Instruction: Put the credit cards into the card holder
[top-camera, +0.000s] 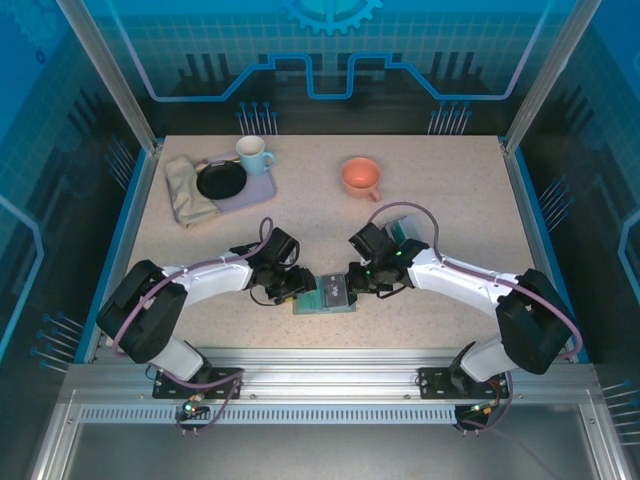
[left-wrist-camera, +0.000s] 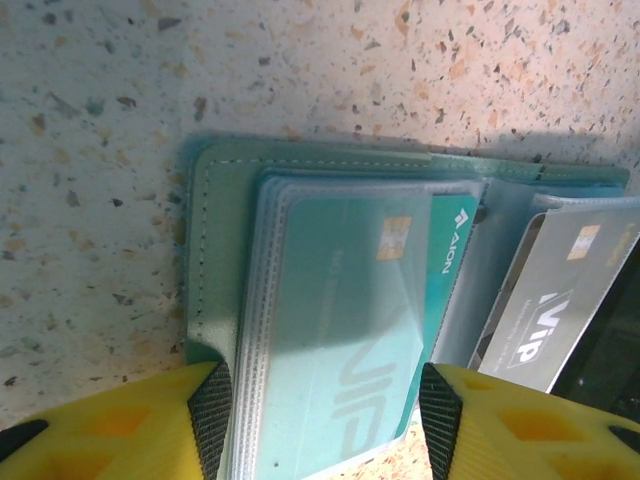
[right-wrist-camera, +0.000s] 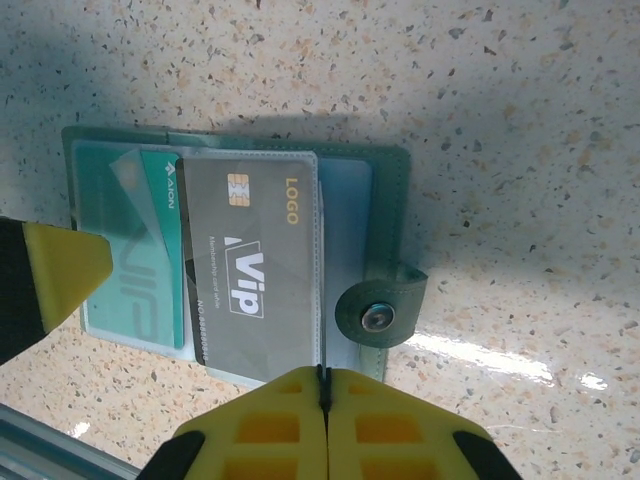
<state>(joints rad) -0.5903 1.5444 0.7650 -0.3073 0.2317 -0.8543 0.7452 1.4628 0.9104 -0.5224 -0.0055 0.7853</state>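
Observation:
The card holder (top-camera: 338, 303) lies open near the table's front edge, a grey-green wallet (right-wrist-camera: 388, 190) with a snap tab (right-wrist-camera: 378, 316) and clear sleeves. A teal credit card (left-wrist-camera: 350, 300) sits in the left sleeve stack. A grey VIP credit card (right-wrist-camera: 250, 260) lies in the right half. My left gripper (left-wrist-camera: 325, 420) stands open astride the teal card's sleeves, with its pads (left-wrist-camera: 210, 415) close to both long edges. My right gripper (right-wrist-camera: 322, 385) is shut, pinching the edge of a thin clear sleeve (right-wrist-camera: 322, 300) beside the grey card.
At the back left a beige cloth (top-camera: 187, 190) lies beside a lavender tray (top-camera: 258, 190) carrying a black plate (top-camera: 221, 181) and a pale blue mug (top-camera: 254, 154). An orange cup (top-camera: 360, 177) stands at the back centre. The metal front rail (top-camera: 320, 355) runs just below the holder.

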